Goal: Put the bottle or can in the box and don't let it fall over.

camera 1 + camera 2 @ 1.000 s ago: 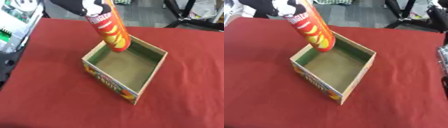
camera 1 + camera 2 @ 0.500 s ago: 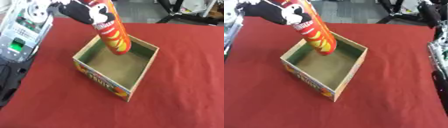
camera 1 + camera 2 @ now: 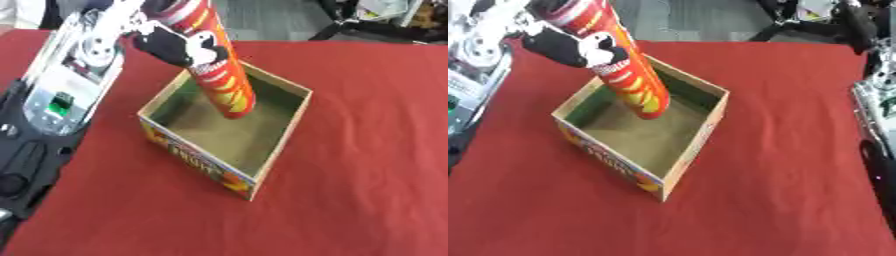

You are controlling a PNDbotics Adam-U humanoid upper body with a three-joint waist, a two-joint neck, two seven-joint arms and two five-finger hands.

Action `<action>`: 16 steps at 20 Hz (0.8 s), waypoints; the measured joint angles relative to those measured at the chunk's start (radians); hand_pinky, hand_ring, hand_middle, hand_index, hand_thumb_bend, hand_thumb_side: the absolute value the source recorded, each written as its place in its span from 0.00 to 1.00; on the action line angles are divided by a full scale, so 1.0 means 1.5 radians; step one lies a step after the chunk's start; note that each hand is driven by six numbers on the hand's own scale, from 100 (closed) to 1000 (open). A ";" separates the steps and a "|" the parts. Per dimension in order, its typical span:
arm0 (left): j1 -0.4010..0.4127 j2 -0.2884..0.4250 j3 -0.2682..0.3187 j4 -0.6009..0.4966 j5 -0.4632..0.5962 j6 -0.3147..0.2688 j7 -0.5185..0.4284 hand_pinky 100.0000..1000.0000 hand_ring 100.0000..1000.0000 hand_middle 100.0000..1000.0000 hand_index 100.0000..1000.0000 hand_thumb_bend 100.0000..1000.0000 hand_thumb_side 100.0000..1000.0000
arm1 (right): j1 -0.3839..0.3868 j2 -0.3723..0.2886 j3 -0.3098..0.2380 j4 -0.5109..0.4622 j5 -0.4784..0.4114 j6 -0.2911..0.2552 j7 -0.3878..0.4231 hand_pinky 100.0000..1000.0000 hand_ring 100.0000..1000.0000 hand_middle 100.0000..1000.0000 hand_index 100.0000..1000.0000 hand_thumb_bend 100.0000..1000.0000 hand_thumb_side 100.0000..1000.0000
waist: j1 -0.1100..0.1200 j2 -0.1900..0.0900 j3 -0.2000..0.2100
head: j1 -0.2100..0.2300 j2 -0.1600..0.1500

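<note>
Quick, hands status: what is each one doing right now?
Left hand: shut on the tall red can, held tilted with its lower end inside the box.
Right hand: its arm shows at the right edge; hand in view at the upper right, empty.

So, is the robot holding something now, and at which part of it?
Yes. The left robot hand holds the tall red can by its upper part, fingers curled round it. The can is tilted, with its lower end inside the open box.

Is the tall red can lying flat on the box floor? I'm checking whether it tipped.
No: the tall red can is tilted in the left hand, lower end above the open cardboard box floor.
</note>
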 measured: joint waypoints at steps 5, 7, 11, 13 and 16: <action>0.000 0.000 0.006 0.002 -0.007 -0.016 0.004 0.82 0.78 0.71 0.71 1.00 0.15 | 0.000 0.000 0.000 0.000 0.000 -0.001 -0.001 0.51 0.69 0.70 0.62 0.00 0.54 | 0.002 0.000 0.001 | -0.002 0.000; 0.001 0.000 0.011 0.003 -0.008 -0.020 0.008 0.80 0.77 0.70 0.70 1.00 0.14 | 0.000 0.000 0.000 0.000 0.000 -0.002 -0.002 0.51 0.69 0.70 0.62 0.00 0.54 | 0.003 0.000 0.001 | -0.004 -0.001; 0.007 0.001 0.026 -0.003 -0.003 -0.016 0.023 0.79 0.76 0.69 0.68 0.98 0.16 | 0.000 0.000 0.000 0.000 -0.001 -0.002 -0.002 0.51 0.69 0.70 0.62 0.00 0.53 | 0.003 0.000 0.003 | -0.007 -0.001; 0.014 0.010 0.039 -0.018 0.007 -0.010 0.037 0.80 0.75 0.70 0.68 0.94 0.19 | 0.001 0.000 0.000 0.000 -0.001 -0.002 -0.003 0.51 0.69 0.70 0.62 0.00 0.53 | 0.004 -0.001 0.006 | -0.008 -0.001; 0.036 0.035 0.066 -0.052 0.033 0.003 0.063 0.81 0.75 0.70 0.67 0.93 0.20 | 0.001 0.000 0.000 0.000 -0.001 -0.003 -0.004 0.51 0.69 0.71 0.62 0.00 0.53 | 0.005 -0.004 0.010 | -0.009 -0.001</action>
